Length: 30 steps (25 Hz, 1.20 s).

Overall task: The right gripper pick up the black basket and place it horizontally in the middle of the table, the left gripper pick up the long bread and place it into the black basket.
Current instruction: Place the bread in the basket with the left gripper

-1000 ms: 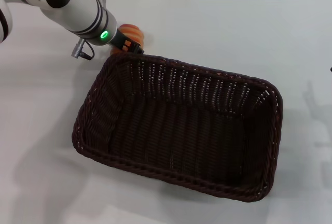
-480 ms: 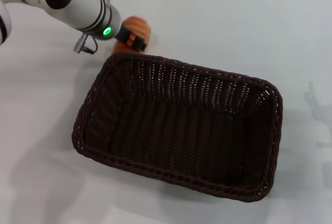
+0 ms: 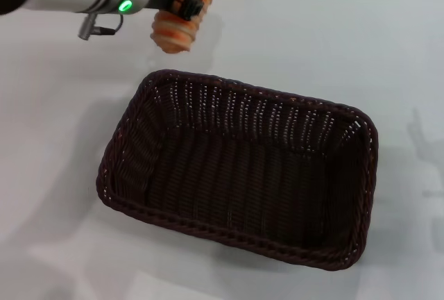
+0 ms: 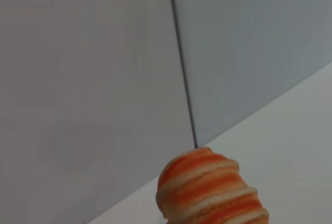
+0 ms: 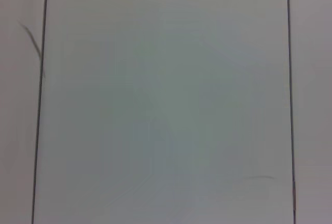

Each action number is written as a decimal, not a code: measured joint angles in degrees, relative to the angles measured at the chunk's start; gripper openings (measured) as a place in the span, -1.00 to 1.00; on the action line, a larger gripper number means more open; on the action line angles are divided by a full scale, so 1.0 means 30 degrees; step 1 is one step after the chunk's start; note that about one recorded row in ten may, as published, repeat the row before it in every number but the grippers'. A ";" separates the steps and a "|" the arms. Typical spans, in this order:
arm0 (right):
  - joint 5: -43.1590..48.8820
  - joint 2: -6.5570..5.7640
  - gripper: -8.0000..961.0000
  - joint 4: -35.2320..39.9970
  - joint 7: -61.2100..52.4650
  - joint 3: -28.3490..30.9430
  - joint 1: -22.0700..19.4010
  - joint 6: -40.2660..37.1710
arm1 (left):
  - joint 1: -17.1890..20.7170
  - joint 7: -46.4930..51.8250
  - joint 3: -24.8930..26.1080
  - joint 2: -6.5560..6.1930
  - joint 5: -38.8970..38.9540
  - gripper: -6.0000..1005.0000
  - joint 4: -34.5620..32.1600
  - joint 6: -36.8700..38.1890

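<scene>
Black basket (image 3: 239, 171) sits open-side up mid tabletop (image 3: 347, 50). Beyond it, at 11 o'clock, my left gripper (image 3: 186, 3) grips the long bread (image 3: 182, 10) w/ the loaf hanging above the tabletop (right gripper not seen).

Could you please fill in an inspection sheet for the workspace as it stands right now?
Surface: white table, bare around the basket.
Job's things: black basket empty, lying in the middle; long bread lifted clear of the table, beyond the basket's far left corner.
Clutter: nothing seen.
Grippers: left gripper shut on the long bread; right gripper not in view.
Cables: short lead and plug under the left wrist.
Surroundings: grey wall panels behind the table.
</scene>
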<state>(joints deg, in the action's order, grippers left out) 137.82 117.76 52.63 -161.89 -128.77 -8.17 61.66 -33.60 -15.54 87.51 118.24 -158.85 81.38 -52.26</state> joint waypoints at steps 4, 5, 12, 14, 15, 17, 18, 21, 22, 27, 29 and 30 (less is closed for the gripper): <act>0.0001 0.0002 0.71 0.0013 0.0000 0.0001 0.0038 0.0004 | 0.1126 -0.0323 -0.0069 0.0004 0.0108 -0.13 0.2657 -0.1271; 0.0001 0.0007 0.71 0.0018 0.0000 0.0003 0.0046 0.0004 | 0.1481 -0.0434 -0.0072 -0.0004 0.0112 -0.14 0.3463 -0.1842; 0.0000 0.0030 0.71 0.0035 -0.0001 0.0006 0.0087 0.0016 | 0.3976 -0.1991 0.0084 -0.0016 0.1762 -0.25 0.8028 -0.5381; -0.0002 0.0032 0.71 0.0035 0.0000 0.0030 0.0081 0.0016 | 0.4643 -0.2533 0.0096 -0.0013 0.2385 -0.28 0.8506 -0.6220; -0.0002 0.0033 0.71 0.0035 0.0000 0.0050 0.0081 0.0016 | 0.4871 -0.2657 0.0101 -0.0012 0.2615 -0.30 0.8717 -0.6586; -0.0004 0.0034 0.71 0.0034 0.0000 0.0098 0.0083 0.0016 | 0.5499 -0.2929 0.0115 -0.0012 0.3215 -0.36 0.9313 -0.7488; -0.0005 0.0034 0.71 0.0035 0.0000 0.0140 0.0095 0.0018 | 0.6088 -0.3318 0.0124 -0.0024 0.3925 -0.41 1.0061 -0.8233; -0.0005 0.0029 0.71 0.0045 -0.0001 0.0153 0.0121 0.0016 | 0.6681 -0.3960 0.0173 -0.0030 0.4932 -0.45 1.0836 -0.8954; -0.0004 0.0023 0.71 0.0056 -0.0001 0.0158 0.0138 0.0017 | 0.6799 -0.4159 0.0222 -0.0032 0.5327 -0.46 1.0969 -0.9221; -0.0005 0.0004 0.71 0.0172 0.0000 0.0184 0.0140 0.0016 | 0.6964 -0.4974 0.0390 -0.0041 0.7225 -0.51 1.0837 -1.0853; -0.0005 -0.0014 0.71 0.0191 0.0003 0.0183 0.0135 0.0016 | 0.6879 -0.5174 0.0247 -0.0026 0.7443 -0.53 1.0696 -1.1055; -0.0005 -0.0029 0.71 0.0209 0.0002 0.0183 0.0135 0.0015 | 0.6869 -0.5258 0.0219 -0.0012 0.7444 -0.54 1.0686 -1.0972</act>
<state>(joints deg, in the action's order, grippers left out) 137.81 117.68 53.26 -161.88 -128.22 -7.77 61.70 -13.00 -31.31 88.17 118.21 -136.51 113.44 -85.18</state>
